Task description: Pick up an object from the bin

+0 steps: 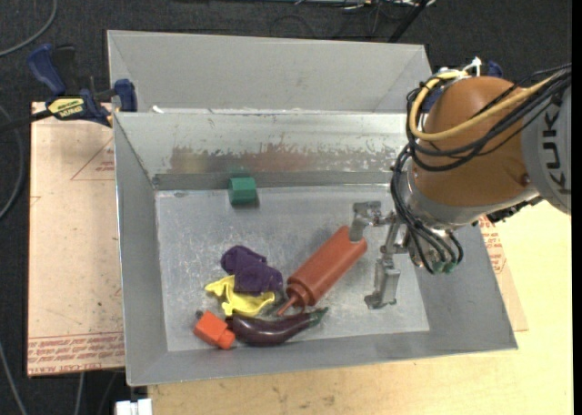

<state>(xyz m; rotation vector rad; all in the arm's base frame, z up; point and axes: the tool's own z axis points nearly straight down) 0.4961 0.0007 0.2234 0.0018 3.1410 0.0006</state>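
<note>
My pincer [375, 256] is hovering open just beside the red bottle [325, 268]; I should be centring over its body before closing.

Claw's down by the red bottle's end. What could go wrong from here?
1. The claw stands open at the very tip of the red bottle, not around its body; closing there might slip off or nudge it away.
2. The bottle's lower end lies against the heap with the eggplant; a lift could drag those along.
</note>
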